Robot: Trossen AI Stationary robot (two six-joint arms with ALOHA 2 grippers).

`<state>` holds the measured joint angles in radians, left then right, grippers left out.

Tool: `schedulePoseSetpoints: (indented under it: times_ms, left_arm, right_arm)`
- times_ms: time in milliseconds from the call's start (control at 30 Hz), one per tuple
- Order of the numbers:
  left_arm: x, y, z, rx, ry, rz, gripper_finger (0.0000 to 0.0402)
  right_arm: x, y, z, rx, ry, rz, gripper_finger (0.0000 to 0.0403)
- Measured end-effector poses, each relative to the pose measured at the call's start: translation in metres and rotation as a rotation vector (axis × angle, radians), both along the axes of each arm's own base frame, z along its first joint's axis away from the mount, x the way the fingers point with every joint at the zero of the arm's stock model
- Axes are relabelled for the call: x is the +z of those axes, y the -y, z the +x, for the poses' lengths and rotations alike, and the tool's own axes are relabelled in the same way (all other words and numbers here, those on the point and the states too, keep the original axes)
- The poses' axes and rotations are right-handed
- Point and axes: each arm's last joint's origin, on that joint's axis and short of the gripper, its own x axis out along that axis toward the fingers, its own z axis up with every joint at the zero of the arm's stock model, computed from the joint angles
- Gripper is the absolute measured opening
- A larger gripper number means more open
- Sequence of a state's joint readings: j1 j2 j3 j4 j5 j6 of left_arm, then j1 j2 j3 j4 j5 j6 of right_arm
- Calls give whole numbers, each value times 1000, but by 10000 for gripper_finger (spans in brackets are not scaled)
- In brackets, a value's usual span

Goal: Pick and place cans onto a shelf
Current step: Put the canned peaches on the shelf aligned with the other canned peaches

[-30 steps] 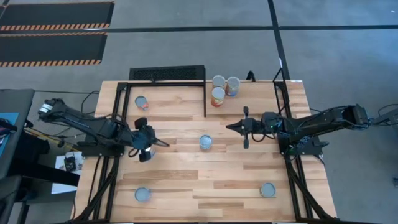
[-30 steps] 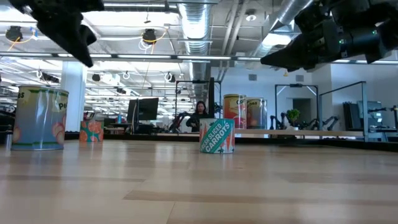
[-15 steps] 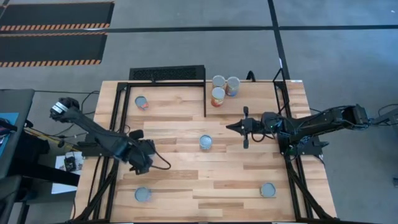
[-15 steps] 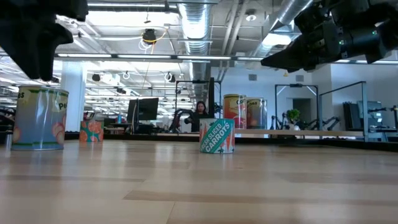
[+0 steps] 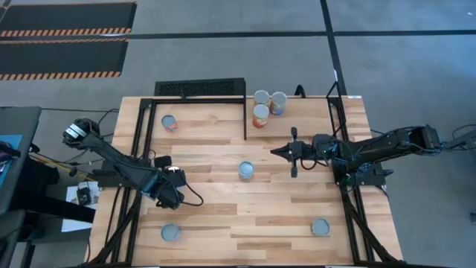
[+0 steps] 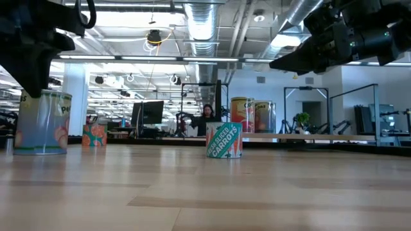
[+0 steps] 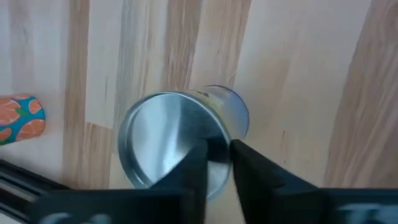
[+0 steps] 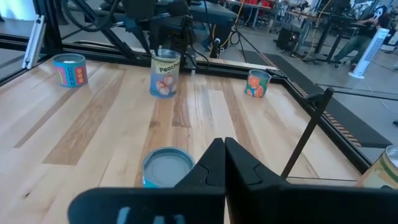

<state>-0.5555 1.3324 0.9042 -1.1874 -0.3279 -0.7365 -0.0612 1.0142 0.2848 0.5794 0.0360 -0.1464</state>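
Note:
A peaches can (image 5: 170, 233) with a silver lid stands upright on the table's left side, about midway between the near and far edges. My left gripper (image 5: 169, 190) hangs just on the near side of it and above it, pointing steeply down. In the left wrist view its fingers (image 7: 217, 152) straddle the can's rim (image 7: 168, 137) and are closing on it. My right gripper (image 5: 274, 152) waits shut and level at the right, pointing at the carrots can (image 5: 246, 170) in the table's middle. Three cans (image 5: 262, 104) stand on the raised shelf (image 6: 308, 136) at the far edge.
One can (image 5: 169, 123) stands at the far left and another (image 5: 320, 226) at the near right. Black frame rails (image 5: 245, 119) run along the table's sides and across its far part. A black grille (image 5: 199, 88) lies beyond the far edge.
My left gripper has gone toward the table's near edge and sunk, tipping from a slant to point steeply down above the peaches can. The cans have kept their places.

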Motion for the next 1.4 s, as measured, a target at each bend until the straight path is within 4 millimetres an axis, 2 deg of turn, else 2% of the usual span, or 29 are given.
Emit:
schedulePoseSetpoints:
  times_ms: [67, 200, 300, 400, 500, 700, 833, 933, 1133, 1400]
  left_arm:
    - [3, -1, -2, 0, 8, -14, 11]
    - [17, -4, -1, 8, 82, -61, 2]
    - [26, 0, 8, -64, 191, -117, 1]
    - [32, 6, 30, -156, 336, -185, 0]
    - [30, 6, 55, -224, 400, -193, 0]
    - [18, 6, 112, -337, 382, -131, 0]
    - [12, 16, 153, -431, 344, -98, 0]
    - [11, 24, 176, -491, 328, -76, 0]
    - [7, 24, 203, -524, 265, -29, 0]
    - [4, 12, 215, -505, 280, -27, 0]
  right_arm:
    - [0, 0, 0, 0, 0, 3, 10]
    - [0, 0, 0, -1, -3, 8, 10]
    - [0, 0, 0, -2, -3, 15, 10]
    - [0, 0, 0, -17, -3, 13, 10]
    - [-1, 0, 0, -20, -5, 16, 10]
    - [-1, 0, 0, -20, -5, 21, 10]
    - [-1, 0, 0, -20, -7, 21, 10]
    - [-1, 0, 0, -20, -10, 21, 10]
    - [-2, 0, 0, -20, -20, 22, 10]
    - [-2, 0, 0, -19, -19, 24, 11]
